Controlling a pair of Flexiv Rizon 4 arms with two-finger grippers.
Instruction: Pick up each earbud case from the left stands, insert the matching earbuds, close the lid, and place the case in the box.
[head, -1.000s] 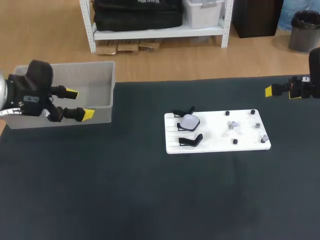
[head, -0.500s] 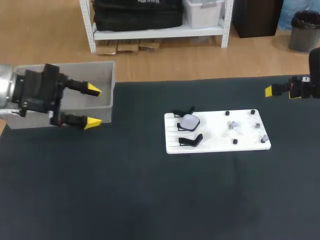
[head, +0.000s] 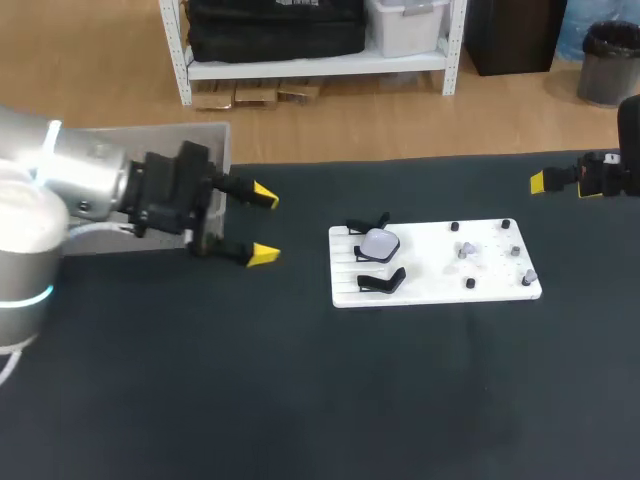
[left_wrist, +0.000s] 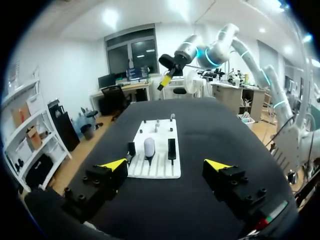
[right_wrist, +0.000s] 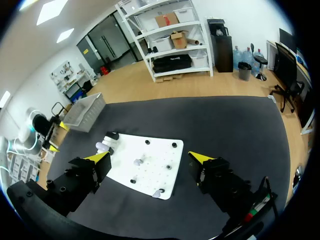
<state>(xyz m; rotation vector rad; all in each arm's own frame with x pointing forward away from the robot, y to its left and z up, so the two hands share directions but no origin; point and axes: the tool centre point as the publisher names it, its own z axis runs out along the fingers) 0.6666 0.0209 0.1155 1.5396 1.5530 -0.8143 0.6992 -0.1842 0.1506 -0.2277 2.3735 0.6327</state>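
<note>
- Head view: earbud case (head: 378, 243) on the white board (head: 430, 282), ahead of our left gripper (head: 262, 225), well apart from it.
- Left gripper: fingers spread wide.
- Box (head: 215, 150): just behind our left gripper.
- Our right gripper (right_wrist: 150, 158): fingers spread wide, board ahead of it.

The left arm (head: 70, 185) has a rounded silver-grey casing with a thin cyan light ring near its lower joint and a pale cable alongside. Its wrist is a black block. The left claw (head: 262, 225) has two black fingers ending in bright yellow wedge tips, on matte black mounts dotted with round screw recesses. The right claw (right_wrist: 149, 158) is built alike, with a small red and green marking on one side. The right arm (left_wrist: 220, 47) is silver-white with cyan rings at its joints.
</note>
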